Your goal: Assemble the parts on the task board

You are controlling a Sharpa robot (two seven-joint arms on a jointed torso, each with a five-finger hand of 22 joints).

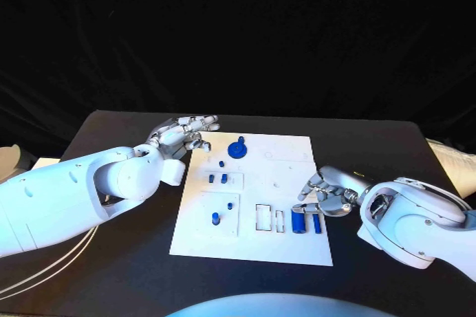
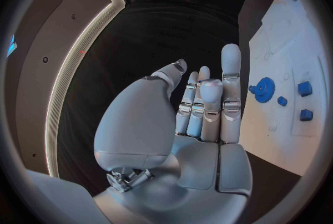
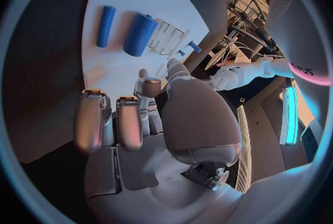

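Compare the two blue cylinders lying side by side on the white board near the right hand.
The thick blue cylinder is clearly wider than the thin blue cylinder. The thick one lies next to the empty rectangular slots; the thin one lies nearer the white task board's edge and the right hand. Both are blue, lie flat, parallel, and untouched.

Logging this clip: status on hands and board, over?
Left hand open, off board's far left corner. Right hand open beside two blue cylinders. White task board holds blue parts, right hand over its right edge.

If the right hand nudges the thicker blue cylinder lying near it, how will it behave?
The thicker blue cylinder lies on its side on the smooth task board, so it would probably roll sideways. It looks rigid, likely plastic, and light. Its rounded surface may slip between the right hand's fingers.
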